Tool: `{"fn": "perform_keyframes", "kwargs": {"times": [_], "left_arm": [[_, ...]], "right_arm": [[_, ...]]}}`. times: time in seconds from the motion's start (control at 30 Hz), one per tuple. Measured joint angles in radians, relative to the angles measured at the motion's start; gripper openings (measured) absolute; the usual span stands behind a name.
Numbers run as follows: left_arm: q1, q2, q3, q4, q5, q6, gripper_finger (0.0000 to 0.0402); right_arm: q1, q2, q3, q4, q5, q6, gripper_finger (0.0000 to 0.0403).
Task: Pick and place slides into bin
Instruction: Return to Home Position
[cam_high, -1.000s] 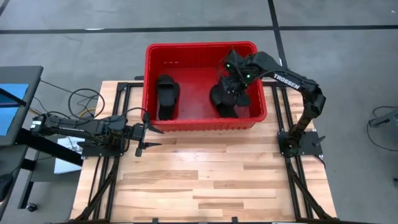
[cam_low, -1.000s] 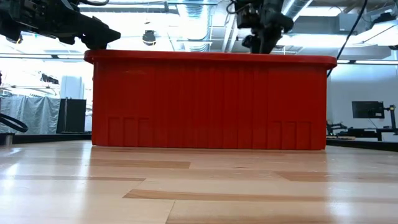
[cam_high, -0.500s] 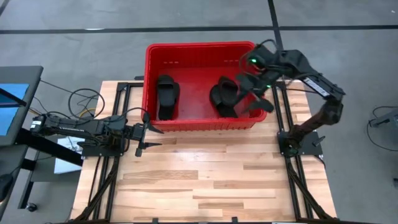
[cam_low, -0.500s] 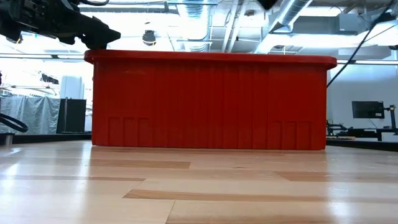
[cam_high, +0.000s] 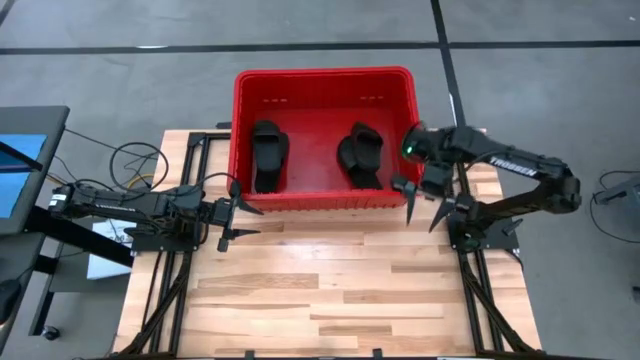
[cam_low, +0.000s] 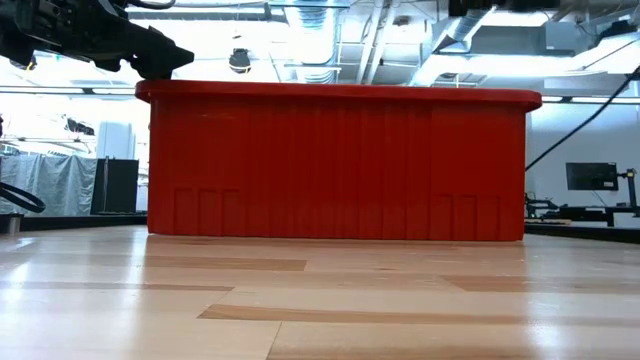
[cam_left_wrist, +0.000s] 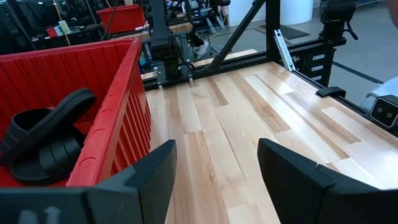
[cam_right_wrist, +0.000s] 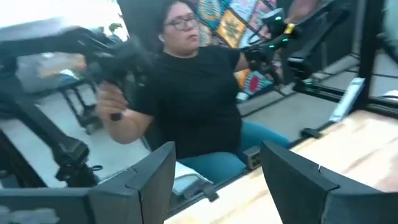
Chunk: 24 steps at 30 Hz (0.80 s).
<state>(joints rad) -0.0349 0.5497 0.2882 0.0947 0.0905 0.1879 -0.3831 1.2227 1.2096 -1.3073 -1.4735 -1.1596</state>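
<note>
The red bin (cam_high: 325, 135) stands at the table's far edge and also shows in the low view (cam_low: 340, 165). Black slides lie on its floor in two heaps, one at the left (cam_high: 268, 155) and one at the right (cam_high: 362, 157). The left wrist view shows the right heap, one slide leaning on another. My left gripper (cam_high: 235, 212) is open and empty beside the bin's near left corner. My right gripper (cam_high: 424, 212) is open and empty outside the bin, just past its near right corner.
Bare wooden tabletop (cam_high: 330, 280) stretches from the bin to the near edge. Black frame rails run along both table sides (cam_high: 470, 290). In the right wrist view a seated person in a black shirt (cam_right_wrist: 186, 93) shows beyond the table.
My right gripper has risen out of the bin's right half. It has swung over the rim toward the table's right and near edges and turned to point outward. The right heap of slides stays on the bin floor. My left arm has kept still.
</note>
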Motion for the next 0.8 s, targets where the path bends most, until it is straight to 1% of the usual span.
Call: {"fn": "perform_keyframes", "kwargs": {"times": [0.13,0.23,0.43,0.6,0.8], "left_arm": [[0.0,0.0,0.0,0.0,0.0,0.0,0.0219],[-0.013,-0.008,0.0,-0.004,-0.007,0.0,0.0219],[-0.07,-0.064,-0.001,-0.051,-0.01,-0.001,0.0219],[-0.138,-0.156,-0.001,-0.156,-0.027,-0.001,0.0219],[-0.214,-0.212,-0.001,-0.295,-0.027,-0.001,0.0219]], "right_arm": [[0.056,0.009,-0.146,0.132,-0.068,0.0,0.0224],[0.109,0.039,-0.199,0.192,-0.094,0.001,0.0224],[0.207,0.115,-0.199,0.204,-0.099,0.001,0.0224],[0.262,0.152,-0.193,0.224,-0.099,0.0,0.0224],[0.34,0.174,-0.207,0.214,-0.098,-0.024,0.0224]]}}
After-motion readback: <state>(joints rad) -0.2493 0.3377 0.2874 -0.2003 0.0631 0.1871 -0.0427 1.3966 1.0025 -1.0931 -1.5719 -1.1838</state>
